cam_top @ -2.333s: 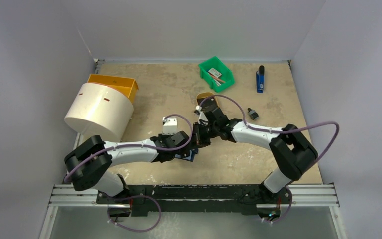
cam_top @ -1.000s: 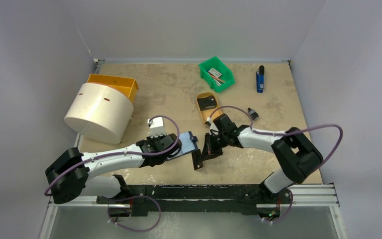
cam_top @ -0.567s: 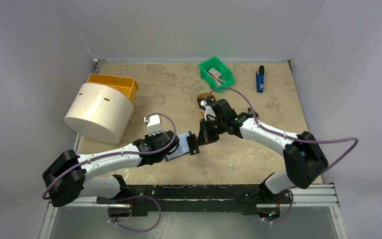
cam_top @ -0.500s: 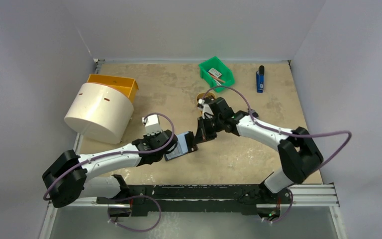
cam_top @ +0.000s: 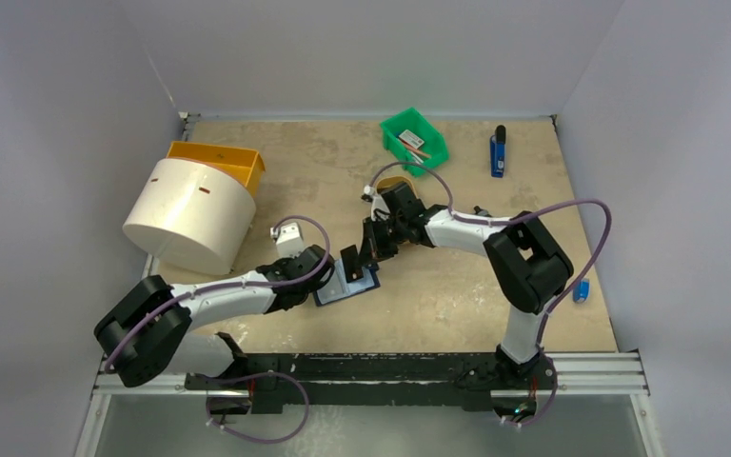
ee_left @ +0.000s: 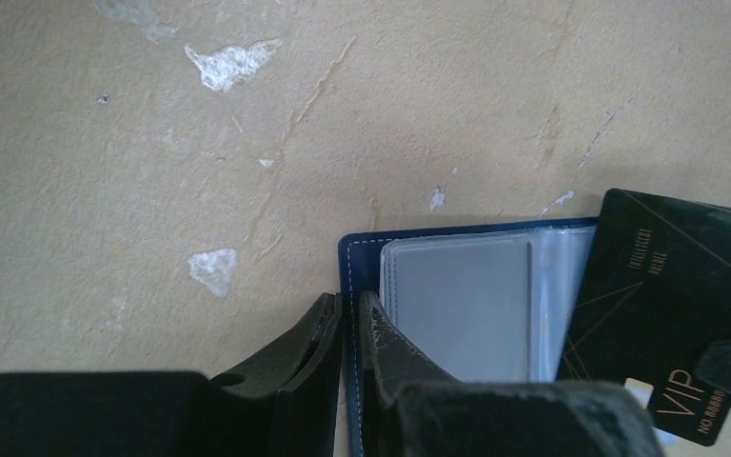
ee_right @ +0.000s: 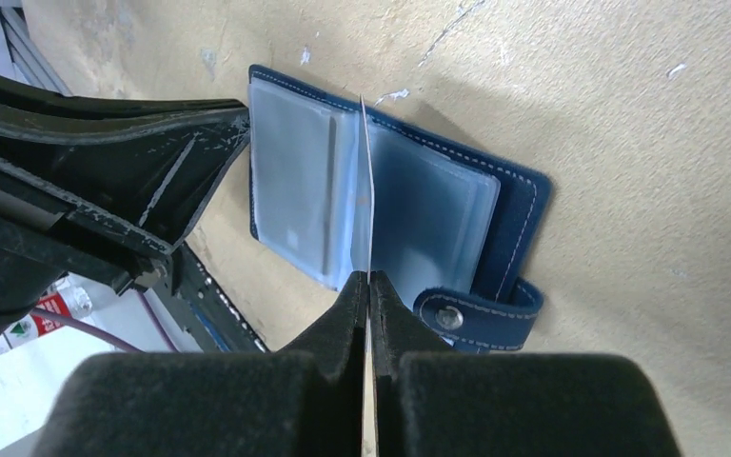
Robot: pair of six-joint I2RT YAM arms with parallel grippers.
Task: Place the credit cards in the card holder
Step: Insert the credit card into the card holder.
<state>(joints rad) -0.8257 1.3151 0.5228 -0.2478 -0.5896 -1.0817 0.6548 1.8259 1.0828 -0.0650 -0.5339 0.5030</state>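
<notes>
Pinches edge of card holder (ee_right: 519,205) in left gripper (ee_left: 350,312); holds black VIP card (ee_left: 666,295) edge-on over its sleeves in right gripper (ee_right: 367,286).

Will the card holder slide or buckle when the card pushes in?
Probably won't slide: the left gripper pinches the card holder by its edge. Its clear sleeves look thin, likely floppy; the card may buckle them.
</notes>
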